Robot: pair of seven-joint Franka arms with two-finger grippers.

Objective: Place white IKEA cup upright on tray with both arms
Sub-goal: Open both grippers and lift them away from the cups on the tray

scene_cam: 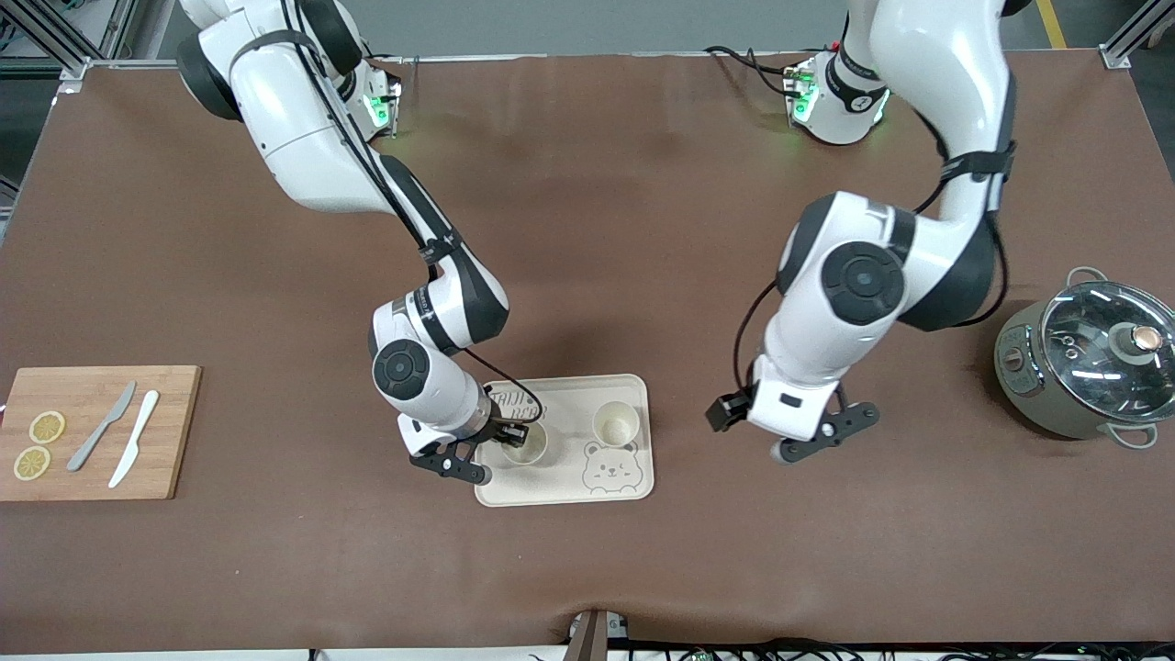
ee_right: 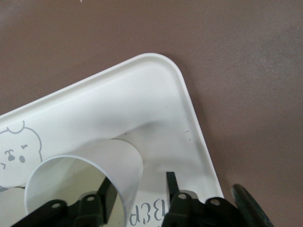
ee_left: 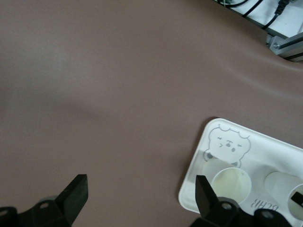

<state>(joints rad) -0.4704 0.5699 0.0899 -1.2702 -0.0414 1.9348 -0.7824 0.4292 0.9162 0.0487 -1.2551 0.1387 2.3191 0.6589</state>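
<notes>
- One cream tray (scene_cam: 633,404) lay on the brown table (scene_cam: 587,229), near the middle of the front camera's view, with a bear face printed on it.
- Two white cups stood upright on the tray: one (scene_cam: 615,423) toward the left arm's end, the other (scene_cam: 527,442) toward the right arm's end.
- The right gripper (scene_cam: 503,434) sat low over the tray, one finger inside that second cup (ee_right: 85,182) and one outside, opening around its wall.
- The left gripper (scene_cam: 808,447) hovered over bare table beside the tray, fingers (ee_left: 75,191) spread wide, holding nothing.
- One wooden cutting board (scene_cam: 174,431) carried two lemon slices (scene_cam: 47,427) and two knives (scene_cam: 101,426).
- One lidded pot (scene_cam: 1088,367) stood at the left arm's end.
</notes>
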